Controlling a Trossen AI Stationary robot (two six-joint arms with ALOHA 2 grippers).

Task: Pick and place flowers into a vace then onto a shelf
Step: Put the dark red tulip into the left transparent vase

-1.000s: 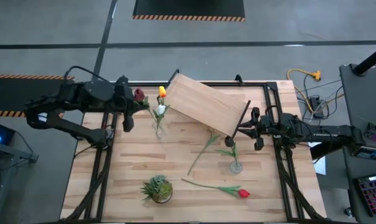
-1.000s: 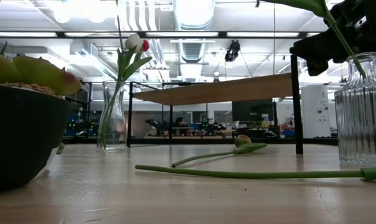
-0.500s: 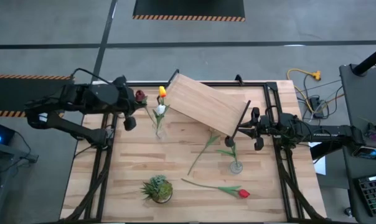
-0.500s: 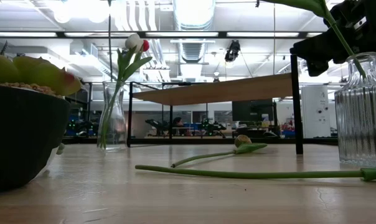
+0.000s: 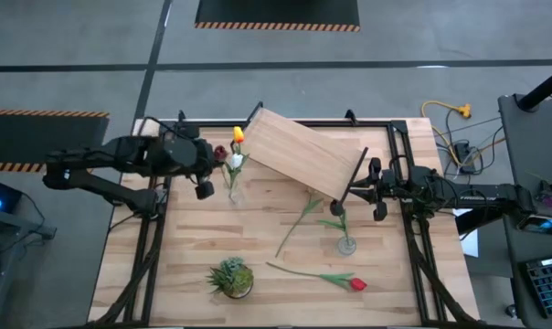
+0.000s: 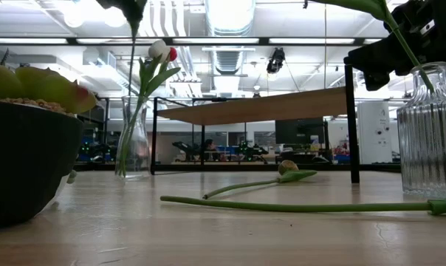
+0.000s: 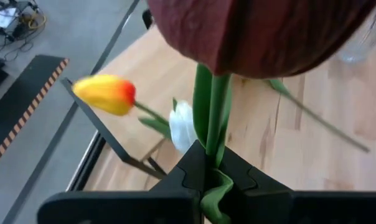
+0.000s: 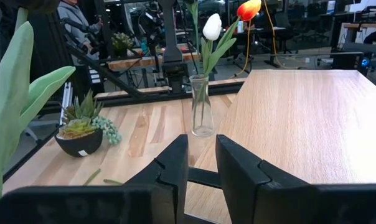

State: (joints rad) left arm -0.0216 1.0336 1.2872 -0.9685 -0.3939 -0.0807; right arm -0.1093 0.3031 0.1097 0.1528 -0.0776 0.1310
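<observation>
My left pincer (image 5: 206, 171) is clamped on the dark maroon tulip with its thin green stem (image 7: 211, 112), hanging near the tabletop's far-left corner. The clear glass vase (image 5: 232, 193) holding the yellow tulip (image 5: 238, 135) and white tulip (image 5: 236, 161) sits just beside it, toward the right edge. The stem's long axis looks upright, so I judge a short sideways carry, then down. My right pincer (image 5: 375, 192) is at the shelf's black end frame, near the ribbed glass vase (image 5: 347, 244). No readable writing anywhere.
</observation>
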